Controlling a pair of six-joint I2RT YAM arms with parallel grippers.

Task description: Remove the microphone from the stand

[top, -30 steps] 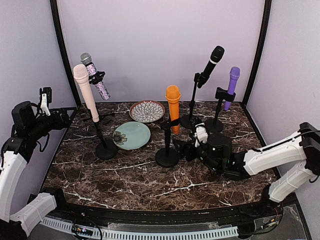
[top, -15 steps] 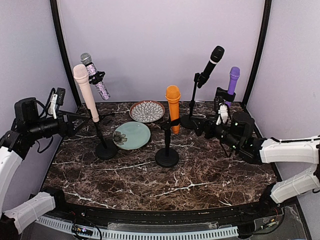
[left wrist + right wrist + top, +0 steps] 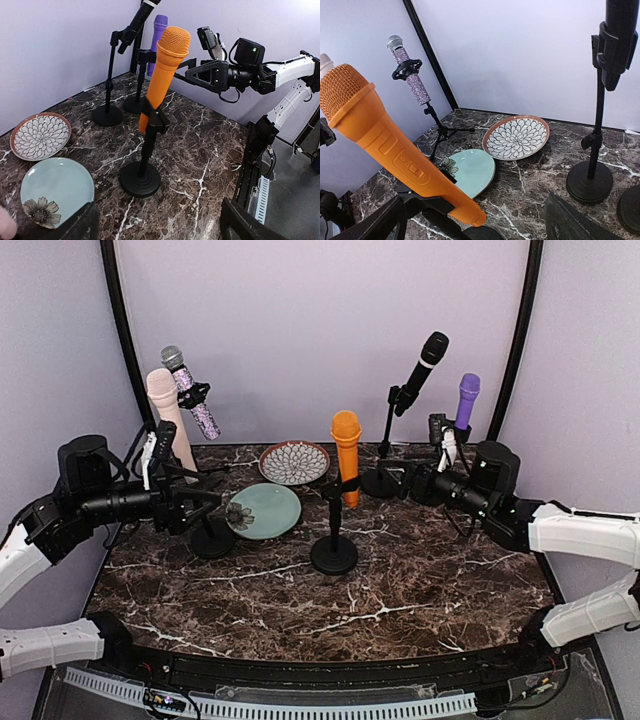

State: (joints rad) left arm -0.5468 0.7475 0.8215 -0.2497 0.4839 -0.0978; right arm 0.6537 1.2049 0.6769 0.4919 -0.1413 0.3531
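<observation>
1. Arms first: only the left has moved in toward the middle. Your left gripper [image 3: 205, 505] has come in from the far left edge. Your right gripper [image 3: 408, 483] has lifted up from down low by the stand's foot.
2. Jaws on both are spread wide and hold nothing.
3. Both wrist cameras look right at the orange microphone [image 3: 346, 455], so I think that is the one you want. It sits tilted in the clip of its black stand [image 3: 333, 540], mid-table, and no gripper touches it.
4. Nothing is off yet; you look lined up to reach.
5. The green plate [image 3: 265, 512] and the flower-pattern plate [image 3: 294, 462] sit left of and behind the stand. Both have nothing on them.
</observation>
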